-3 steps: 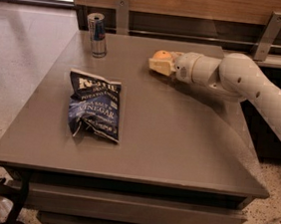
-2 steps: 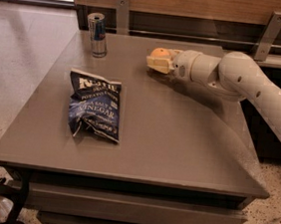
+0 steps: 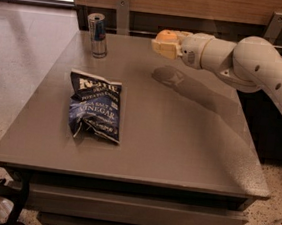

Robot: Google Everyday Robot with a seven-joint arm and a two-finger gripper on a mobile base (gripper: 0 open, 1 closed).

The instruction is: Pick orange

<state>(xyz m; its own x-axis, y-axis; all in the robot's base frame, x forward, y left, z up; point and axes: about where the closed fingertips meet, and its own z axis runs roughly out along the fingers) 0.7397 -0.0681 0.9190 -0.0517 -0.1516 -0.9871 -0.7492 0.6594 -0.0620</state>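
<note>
The orange [image 3: 166, 35] is a small round orange fruit held between the pale fingers of my gripper [image 3: 164, 42]. The gripper is shut on it and holds it above the far part of the grey table [image 3: 178, 138], with its shadow on the tabletop below. The white arm comes in from the right. Part of the orange is hidden by the fingers.
A blue and silver drink can [image 3: 97, 35] stands upright at the table's far left. A blue bag of salt and vinegar chips [image 3: 95, 105] lies on the left middle. A wooden wall with metal brackets runs behind the table.
The gripper has risen from the tabletop with the orange in it, and its shadow now lies apart from it on the table.
</note>
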